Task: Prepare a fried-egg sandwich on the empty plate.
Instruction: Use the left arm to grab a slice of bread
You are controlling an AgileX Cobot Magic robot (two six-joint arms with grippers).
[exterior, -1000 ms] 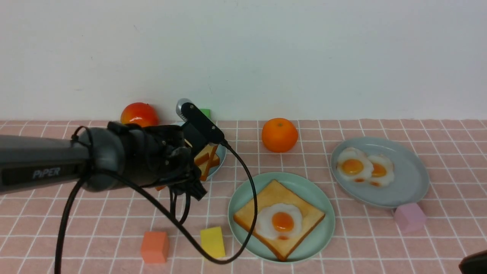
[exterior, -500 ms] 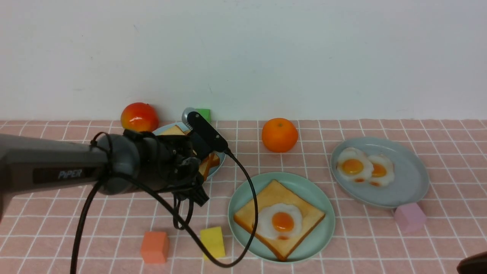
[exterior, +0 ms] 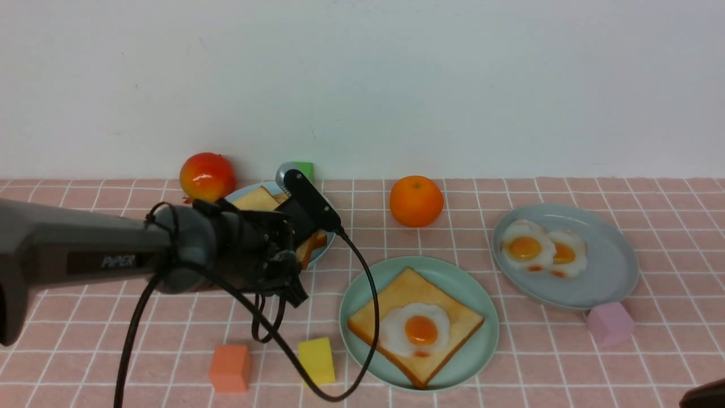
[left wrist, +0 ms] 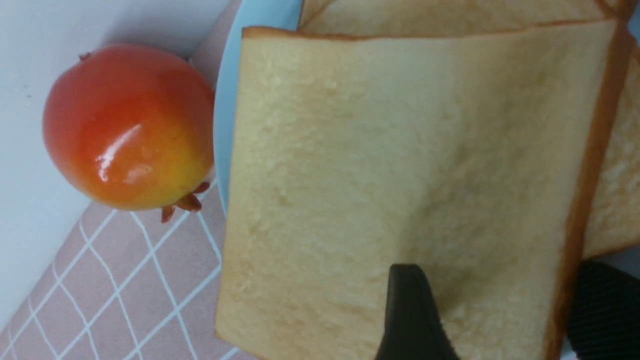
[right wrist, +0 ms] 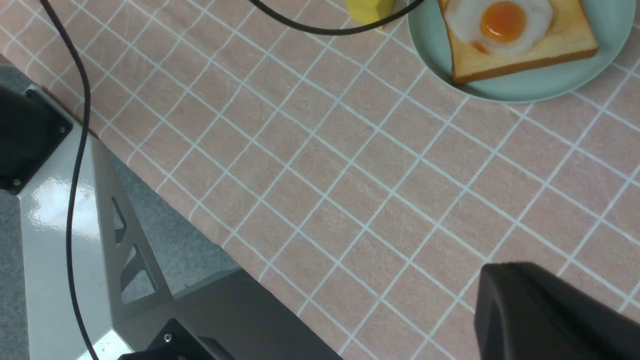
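Observation:
The mint-green plate [exterior: 460,283] holds one toast slice [exterior: 396,294] with a fried egg [exterior: 418,330] on top; it also shows in the right wrist view [right wrist: 525,90]. More toast slices [exterior: 256,199] lie on the smaller pale-blue plate [exterior: 331,238]. My left gripper [exterior: 286,226] is low over them. In the left wrist view it [left wrist: 500,280] is open. One finger [left wrist: 410,315] lies over the top slice's face [left wrist: 375,165]. The other finger [left wrist: 605,310] is past its crust. My right gripper [right wrist: 550,310] is near the table's front right; only one dark finger shows.
A red fruit [exterior: 207,174] sits beside the pale-blue plate. An orange [exterior: 416,200] is behind the mint plate. A grey-blue oval dish [exterior: 606,283] holds two eggs. Orange [exterior: 230,367], yellow [exterior: 316,360], pink [exterior: 609,323] and green [exterior: 305,169] blocks are scattered. My black cable [exterior: 371,317] crosses the mint plate's rim.
My left arm has moved only a little and is still over the pale-blue plate's toast. The sandwich plate and the right arm have not moved.

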